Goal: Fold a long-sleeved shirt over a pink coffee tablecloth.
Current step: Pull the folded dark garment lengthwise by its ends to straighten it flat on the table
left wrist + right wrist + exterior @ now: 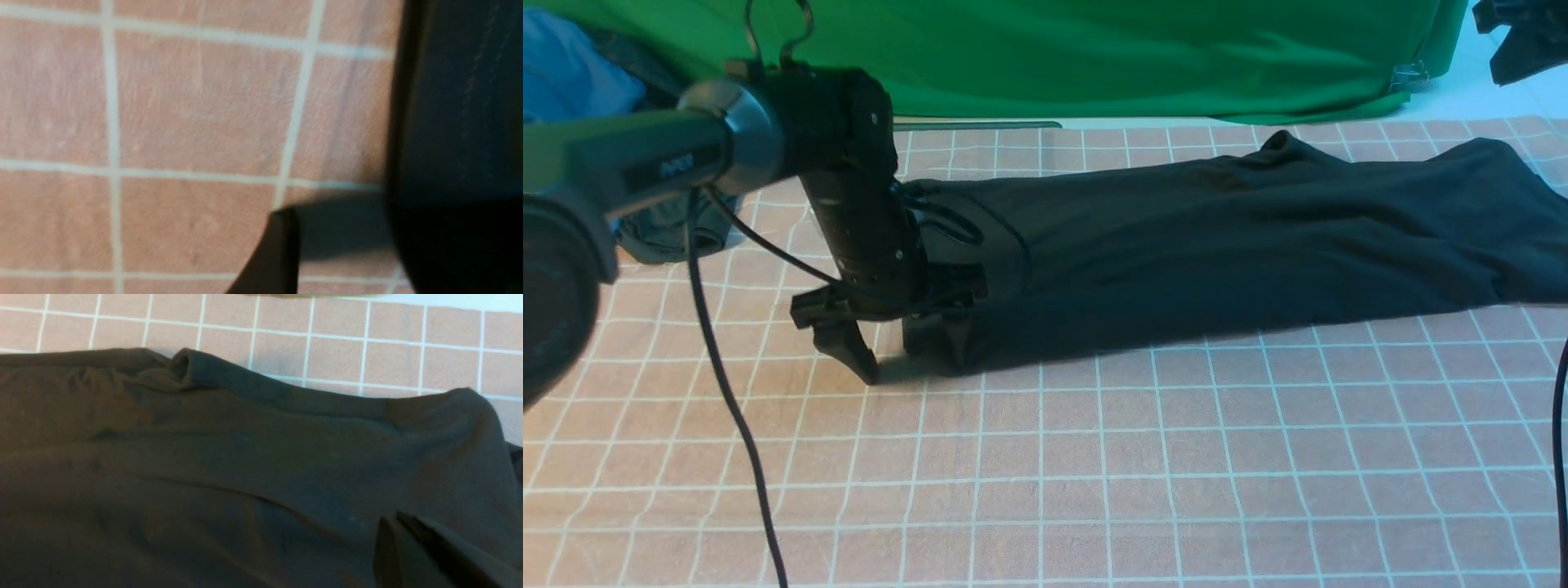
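Soft and limp, the long-sleeved shirt [1217,237] is best pinched at its edge beside the spread left end effector [912,367], while the right end effector [392,521] is seen pressed together.

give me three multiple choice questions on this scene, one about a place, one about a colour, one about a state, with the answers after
1. Where does the black soft-knit long-sleeved shirt lie?
A. on the dusty-pink white-gridded tablecloth
B. on the floor
C. draped over a chair

2. What colour is the plain cloth behind the tablecloth?
A. yellow
B. white
C. green

3. How do the left gripper's jaws stand?
A. shut on the shirt
B. open
C. out of view

Answers:
1 A: the shirt lies stretched out across the grid squares.
2 C: the front view shows bright green folds at the back.
3 B: its two fingers stand apart at the shirt's left end, one over bare tablecloth.
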`<state>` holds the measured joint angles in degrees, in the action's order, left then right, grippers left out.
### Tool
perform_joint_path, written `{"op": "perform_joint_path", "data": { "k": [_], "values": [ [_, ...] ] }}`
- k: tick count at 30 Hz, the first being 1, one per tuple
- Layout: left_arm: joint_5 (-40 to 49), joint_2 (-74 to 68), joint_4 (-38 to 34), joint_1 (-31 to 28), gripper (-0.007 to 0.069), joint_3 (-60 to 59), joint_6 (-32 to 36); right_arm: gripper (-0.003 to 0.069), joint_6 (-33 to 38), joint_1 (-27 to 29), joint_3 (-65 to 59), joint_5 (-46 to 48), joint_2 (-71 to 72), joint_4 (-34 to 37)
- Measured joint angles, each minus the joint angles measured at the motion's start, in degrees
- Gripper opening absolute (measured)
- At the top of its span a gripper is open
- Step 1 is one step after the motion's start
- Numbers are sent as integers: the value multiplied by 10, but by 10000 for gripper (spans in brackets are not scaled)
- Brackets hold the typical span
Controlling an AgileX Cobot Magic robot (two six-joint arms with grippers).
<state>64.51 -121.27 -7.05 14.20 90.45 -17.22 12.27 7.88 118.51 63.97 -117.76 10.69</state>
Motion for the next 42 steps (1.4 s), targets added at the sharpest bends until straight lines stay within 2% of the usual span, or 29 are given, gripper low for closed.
{"op": "perform_joint_path", "data": {
  "k": [2,4,5,7,8,10,13,19,24,26,27,28,31,34,38,42],
  "values": [
    [2,-1,-14,-1,620,0,23,36,0,-1,0,4,0,0],
    [2,-2,-25,-3,487,0,39,36,0,-1,0,11,0,1],
    [2,-2,-25,-3,470,0,39,36,0,-1,0,12,0,1],
    [2,-4,-28,-4,209,0,45,36,0,-1,0,29,0,1],
    [2,-4,-28,-4,130,0,48,36,0,-1,0,39,0,1],
    [4,-2,-25,-4,59,1,50,36,0,-1,0,51,0,1],
    [15,12,-4,-3,46,1,47,36,-5,-1,0,56,5,1],
    [32,119,86,-6,46,-24,23,36,-7,-1,-45,54,69,-3],
    [42,214,102,-42,46,-117,21,40,-12,-1,-160,54,167,-26],
    [32,257,116,-79,46,-175,19,55,-13,-1,-247,56,218,-31],
    [31,260,117,-79,46,-180,19,55,-13,-1,-247,57,221,-31],
    [9,282,125,-111,46,-218,19,78,-13,-1,-296,55,240,-31],
    [-20,300,124,-151,46,-250,19,148,-13,-1,-362,31,251,-31],
    [-49,306,113,-202,46,-268,29,304,-13,0,-420,-33,235,-21],
    [-75,306,108,-238,46,-270,32,438,8,-2,-429,-58,190,29],
    [-96,306,104,-250,46,-270,31,489,28,-15,-429,-72,144,53]
  ]
}}
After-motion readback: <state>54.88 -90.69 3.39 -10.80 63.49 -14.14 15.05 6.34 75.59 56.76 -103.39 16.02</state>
